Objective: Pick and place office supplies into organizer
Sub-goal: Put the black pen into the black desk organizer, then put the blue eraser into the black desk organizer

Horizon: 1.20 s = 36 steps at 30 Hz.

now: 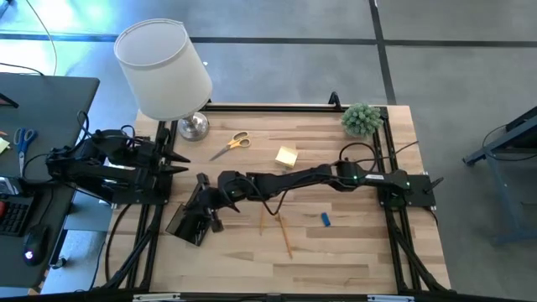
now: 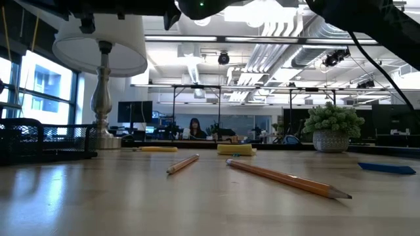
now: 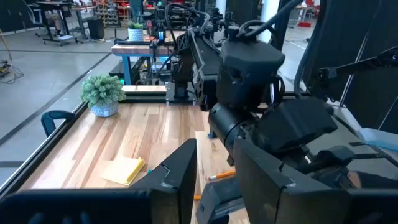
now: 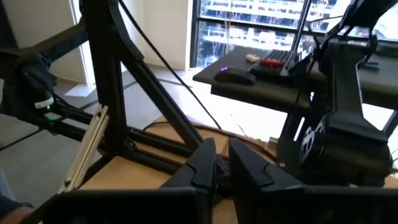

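Observation:
The black organizer (image 1: 186,222) lies near the table's left edge and shows as a mesh tray (image 2: 39,141) in the low view. My right gripper (image 1: 203,180) reaches across the table to high above the organizer, fingers shut (image 4: 222,165), with nothing seen between them. My left gripper (image 1: 180,161) waits drawn back at the left edge, open (image 3: 214,186). Loose on the wood lie yellow-handled scissors (image 1: 231,144), a yellow sticky-note pad (image 1: 287,156), two pencils (image 1: 281,231) and a small blue piece (image 1: 325,220).
A white-shaded lamp (image 1: 164,71) with a chrome base (image 1: 193,126) stands at the far left corner. A small green plant (image 1: 361,119) sits at the far right. A black frame rail (image 1: 277,107) rims the table. A side desk (image 1: 25,168) stands beyond the left edge.

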Motion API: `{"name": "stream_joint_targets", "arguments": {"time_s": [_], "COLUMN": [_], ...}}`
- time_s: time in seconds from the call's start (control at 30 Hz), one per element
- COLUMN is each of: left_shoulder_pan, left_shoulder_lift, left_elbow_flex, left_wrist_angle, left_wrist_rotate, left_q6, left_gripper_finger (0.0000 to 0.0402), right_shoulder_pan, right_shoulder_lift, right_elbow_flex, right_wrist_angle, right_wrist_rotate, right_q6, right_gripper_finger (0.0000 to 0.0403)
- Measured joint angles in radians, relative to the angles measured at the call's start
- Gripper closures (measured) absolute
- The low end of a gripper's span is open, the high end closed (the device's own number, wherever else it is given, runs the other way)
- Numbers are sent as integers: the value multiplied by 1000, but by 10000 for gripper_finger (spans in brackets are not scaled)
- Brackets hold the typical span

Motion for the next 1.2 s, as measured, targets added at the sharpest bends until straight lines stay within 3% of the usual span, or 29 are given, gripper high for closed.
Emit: {"name": "stream_joint_targets", "arguments": {"time_s": [0.2,0.5,0.67,0.97,1.2], "left_shoulder_pan": [0,0,0,0,0], "left_shoulder_lift": [0,0,0,0,0], "left_elbow_flex": [0,0,0,0,0], "left_wrist_angle": [2,2,2,1,-3], "left_wrist_rotate": [0,0,0,0,0], "left_q6": [0,1,3,3,3], "left_gripper_finger": [306,309,309,310,311], "right_shoulder_pan": [0,0,-1,-1,-1], "right_shoulder_lift": [0,0,0,0,-9], "right_elbow_flex": [-1,-1,-1,-1,-1], "right_wrist_angle": [-19,-19,-19,-81,-245], "right_wrist_rotate": [-1,7,27,30,144], "right_q6": [-5,18,28,54,50], "right_gripper_finger": [378,285,258,261,270]}}
